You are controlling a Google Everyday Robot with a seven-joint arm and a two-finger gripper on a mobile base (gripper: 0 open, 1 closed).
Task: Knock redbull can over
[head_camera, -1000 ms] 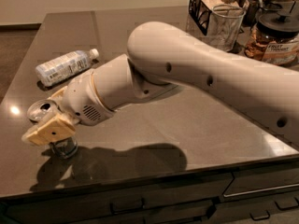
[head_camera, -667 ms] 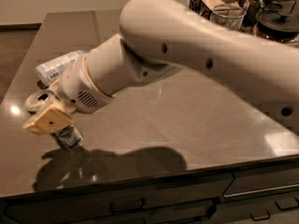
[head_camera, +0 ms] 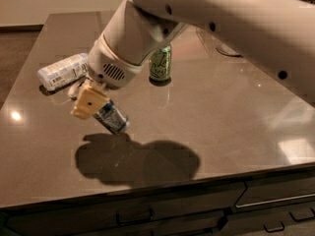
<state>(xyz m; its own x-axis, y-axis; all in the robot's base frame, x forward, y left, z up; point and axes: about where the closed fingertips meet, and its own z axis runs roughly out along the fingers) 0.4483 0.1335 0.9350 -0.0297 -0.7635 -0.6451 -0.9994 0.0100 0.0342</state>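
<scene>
Cream hand [head_camera: 90,103] holding blue-and-silver redbull can [head_camera: 113,119]

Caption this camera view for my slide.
Pincer at the top of the redbull can, which tilts steeply over the dark table; green can upright, water bottle lying flat.

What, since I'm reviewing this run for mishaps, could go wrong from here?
1. The redbull can is held tilted in the gripper, near the front of the table; it may topple if let go.
2. Once down, it could roll across the smooth top toward the near edge.
3. The arm passes close to the lying water bottle and the upright green can; a wide sweep might hit either.
</scene>
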